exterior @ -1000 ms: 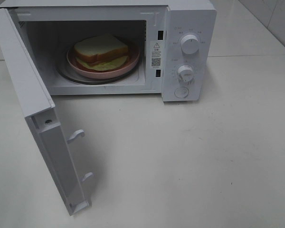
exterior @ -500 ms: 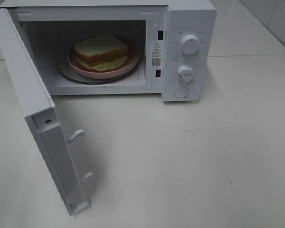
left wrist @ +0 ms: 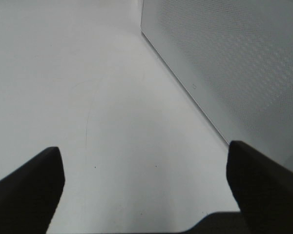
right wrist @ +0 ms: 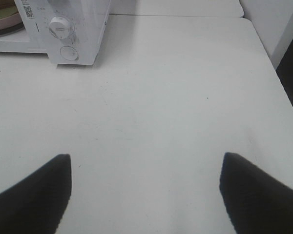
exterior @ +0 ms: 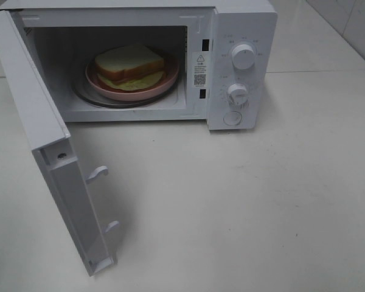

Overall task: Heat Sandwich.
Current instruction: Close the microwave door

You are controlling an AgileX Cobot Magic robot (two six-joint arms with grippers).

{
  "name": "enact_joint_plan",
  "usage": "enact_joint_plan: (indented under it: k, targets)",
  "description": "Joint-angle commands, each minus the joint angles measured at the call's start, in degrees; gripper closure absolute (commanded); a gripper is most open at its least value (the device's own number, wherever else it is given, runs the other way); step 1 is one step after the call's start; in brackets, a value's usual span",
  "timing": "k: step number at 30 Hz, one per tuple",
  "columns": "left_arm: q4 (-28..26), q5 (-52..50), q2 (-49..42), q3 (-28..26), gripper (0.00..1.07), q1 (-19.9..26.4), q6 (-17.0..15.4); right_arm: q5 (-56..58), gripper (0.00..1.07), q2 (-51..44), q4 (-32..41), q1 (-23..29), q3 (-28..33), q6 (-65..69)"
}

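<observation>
The sandwich (exterior: pixel 129 62), white bread with reddish filling and pale green lettuce, lies on a round pink plate (exterior: pixel 164 84) on the glass turntable inside the white microwave (exterior: pixel 242 36). The microwave door (exterior: pixel 52 152) stands wide open toward the front left. Neither gripper shows in the high view. My left gripper (left wrist: pixel 144 187) is open and empty over the bare table, beside the door's perforated outer face (left wrist: pixel 234 63). My right gripper (right wrist: pixel 145 192) is open and empty over the table, well in front and right of the microwave's control panel (right wrist: pixel 63 34). The plate's edge (right wrist: pixel 2 20) shows in the right wrist view.
The microwave has two knobs (exterior: pixel 243 56) (exterior: pixel 237 93) and a round button (exterior: pixel 232 118) on its right panel. Two latch hooks (exterior: pixel 97 173) stick out of the open door. The white table (exterior: pixel 261 207) ends at an edge on the right (right wrist: pixel 271 58).
</observation>
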Motion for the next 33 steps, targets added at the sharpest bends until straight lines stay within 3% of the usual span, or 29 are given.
enact_joint_plan:
  k: [1,5,7,9,10,12,13,14,15,26,33]
  targets:
    - [0.80,-7.62,3.21,-0.52,0.41,-0.52,-0.17,-0.57,0.32,-1.55,-0.11,-0.17,-0.06,0.52]
    - [2.01,-11.34,5.56,-0.52,0.53,-0.63,-0.11,-0.57,0.32,-1.55,-0.11,-0.17,-0.06,0.52]
    - [2.35,-14.95,8.42,-0.40,0.65,-0.63,-0.11,-0.57,0.32,-1.55,-0.11,-0.17,-0.06,0.52]
    - [2.35,-16.21,9.22,-0.23,0.69,-0.63,-0.11,-0.57,0.32,-1.55,-0.11,-0.17,-0.06,0.52]
    - [2.35,-18.62,11.40,-0.17,0.80,-0.63,-0.11,-0.57,0.32,-1.55,-0.11,-0.17,-0.06,0.52]
    - [2.41,-21.20,13.64,-0.06,0.92,-0.63,-0.11,-0.57,0.32,-1.55,-0.11,-0.17,-0.06,0.52]
    - [2.41,-21.20,13.64,-0.06,0.92,-0.63,-0.11,-0.57,0.32,-1.55,-0.11,-0.17,-0.06,0.52]
    - [2.35,-23.32,16.33,-0.06,1.04,-0.63,-0.11,-0.57,0.32,-1.55,-0.11,-0.17,-0.06,0.52]
    - [2.35,-24.47,17.76,-0.06,1.07,-0.63,-0.11,-0.57,0.32,-1.55,-0.11,-0.17,-0.06,0.52]
    - [2.12,-42.40,30.19,1.78,1.07,-0.63,1.32,-0.57,0.32,-1.55,-0.11,-0.17,-0.06,0.52]
    - [2.18,-64.17,36.78,9.74,1.07,-0.63,2.46,-0.57,0.32,-1.55,-0.11,-0.17,-0.06,0.69]
